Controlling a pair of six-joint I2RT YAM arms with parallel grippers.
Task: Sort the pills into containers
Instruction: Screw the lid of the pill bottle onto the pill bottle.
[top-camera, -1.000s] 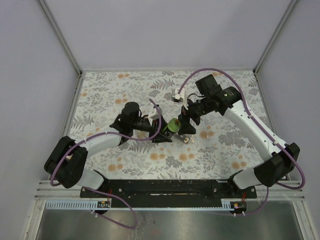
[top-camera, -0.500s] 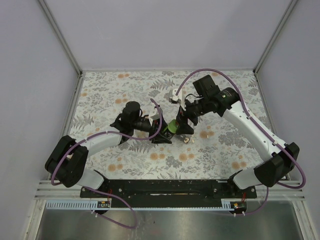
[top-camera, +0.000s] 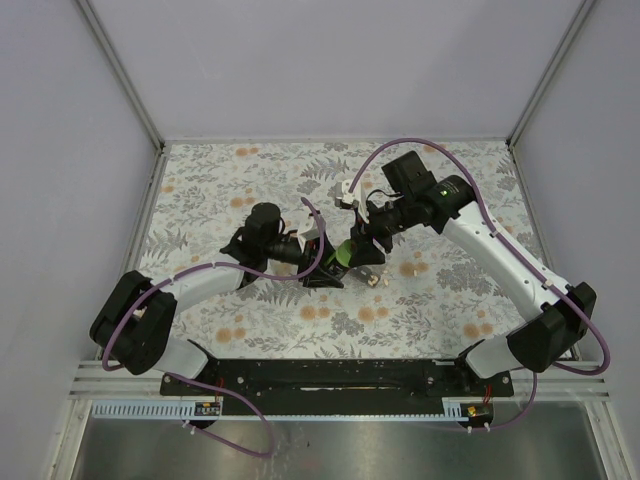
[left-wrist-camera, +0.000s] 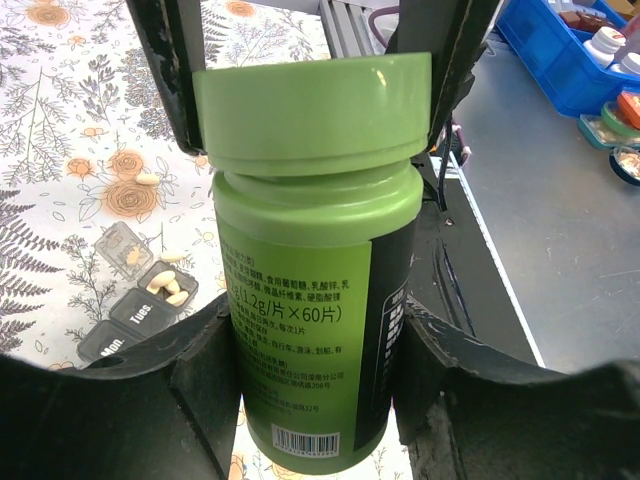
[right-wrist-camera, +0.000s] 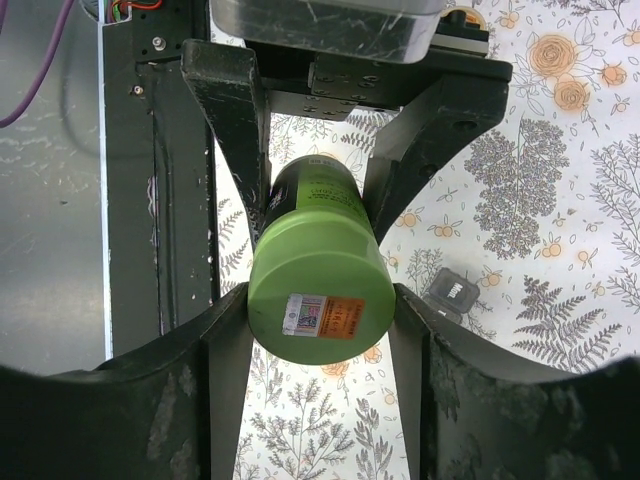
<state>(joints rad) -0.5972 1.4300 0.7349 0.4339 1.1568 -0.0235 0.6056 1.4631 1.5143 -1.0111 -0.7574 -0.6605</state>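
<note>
A green pill bottle (left-wrist-camera: 310, 300) with a green cap (right-wrist-camera: 320, 300) hangs tilted above the floral table, mid-scene in the top view (top-camera: 343, 252). My left gripper (left-wrist-camera: 315, 345) is shut on the bottle's labelled body, a finger pressing each side. My right gripper (right-wrist-camera: 320, 315) faces it from the other end, and its fingers (right-wrist-camera: 225, 340) touch both sides of the cap. A dark weekday pill organiser (left-wrist-camera: 140, 290) lies on the table beneath, with pale pills (left-wrist-camera: 165, 287) in an open compartment. Loose pills lie on the cloth nearby.
A blue bin (left-wrist-camera: 570, 50) with small bottles and lids stands off the table beyond the metal edge. The arms' black base rail (top-camera: 330, 375) runs along the near edge. Grey enclosure walls (top-camera: 70, 150) bound the floral cloth on three sides.
The right gripper has slid left over the bottle's cap and its jaws have narrowed onto it. The left gripper and bottle have stayed put.
</note>
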